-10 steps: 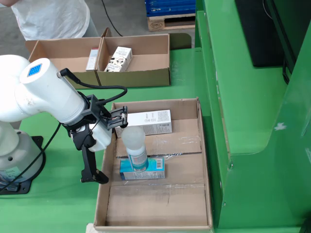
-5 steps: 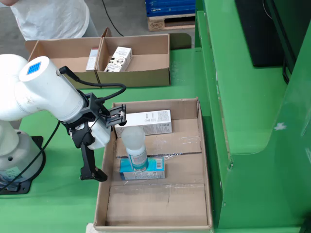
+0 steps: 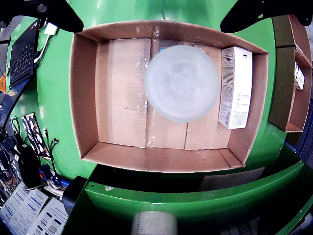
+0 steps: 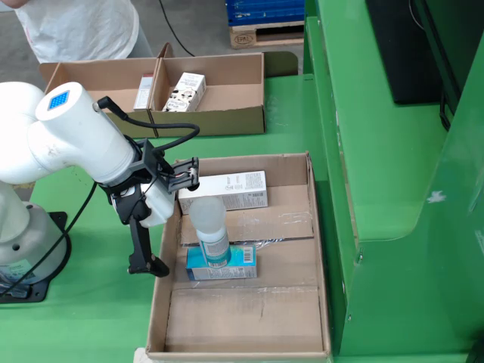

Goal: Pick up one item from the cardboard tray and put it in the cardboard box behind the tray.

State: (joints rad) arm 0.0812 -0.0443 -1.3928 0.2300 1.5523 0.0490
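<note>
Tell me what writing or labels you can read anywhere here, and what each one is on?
None can be read.
White carton in the tray: print too small.
Teal box under the bottle: lettering blurred.
Patterned carton in the back box: unreadable.
Pallet stamp: blurred.
Blue square on the arm: no words.

Green table (image 4: pixel 287 144) carries an open cardboard tray (image 4: pixel 321 302) in front and a two-compartment cardboard box (image 4: pixel 227 121) behind it, apart from the tray. Robot base (image 4: pixel 26 261) sits at the side view's left edge.
</note>
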